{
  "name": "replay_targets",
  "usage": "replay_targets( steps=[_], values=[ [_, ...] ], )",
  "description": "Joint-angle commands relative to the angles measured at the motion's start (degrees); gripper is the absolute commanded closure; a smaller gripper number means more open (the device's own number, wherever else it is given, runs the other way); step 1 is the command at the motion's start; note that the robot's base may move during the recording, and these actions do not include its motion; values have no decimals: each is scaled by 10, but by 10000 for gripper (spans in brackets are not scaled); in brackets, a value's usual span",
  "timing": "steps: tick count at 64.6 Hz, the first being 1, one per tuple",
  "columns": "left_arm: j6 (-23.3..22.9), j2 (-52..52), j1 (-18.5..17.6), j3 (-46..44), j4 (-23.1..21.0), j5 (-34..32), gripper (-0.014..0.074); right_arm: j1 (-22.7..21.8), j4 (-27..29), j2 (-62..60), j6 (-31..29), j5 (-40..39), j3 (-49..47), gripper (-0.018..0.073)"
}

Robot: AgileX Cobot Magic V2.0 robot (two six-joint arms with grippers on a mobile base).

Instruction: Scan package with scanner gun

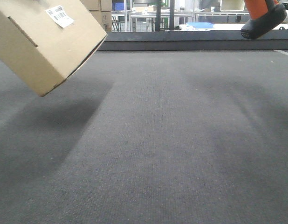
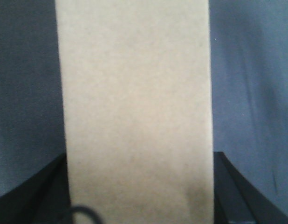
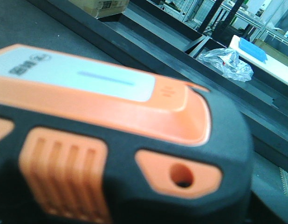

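Tan cardboard box (image 1: pixel 41 42), likely light, stiff yet crushable, is hanging tilted at ten o'clock, left gripper (image 2: pixel 140 191) jaws clamping its flat sides; orange-and-black scanner gun (image 1: pixel 264 21) at two o'clock, right jaws out of view, state untellable.

A grey woven tabletop (image 1: pixel 172 140) meets a black rim (image 1: pixel 190 45).

Tan package (image 1: pixel 41 42), orange-and-black scanner gun (image 3: pixel 111 140), grey table (image 1: pixel 158 140)

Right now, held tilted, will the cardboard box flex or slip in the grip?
Probably stiff: the cardboard box keeps straight edges while tilted above the mat. Likely light: its walls look uncrushed between the left fingers. Smooth board might slip.
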Motion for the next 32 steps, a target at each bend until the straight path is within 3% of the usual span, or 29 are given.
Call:
replay_targets(
  steps=[1,22,32],
  values=[
    [5,-7,-14,-5,-17,-2,708,-3,6,-3,-1,-37,-9,713],
    [5,-7,-19,-5,-17,-2,708,-3,10,-3,-1,-39,-9,713],
    [5,-7,-19,-5,-15,-2,708,-3,48,-7,-1,-43,-9,713]
  ],
)
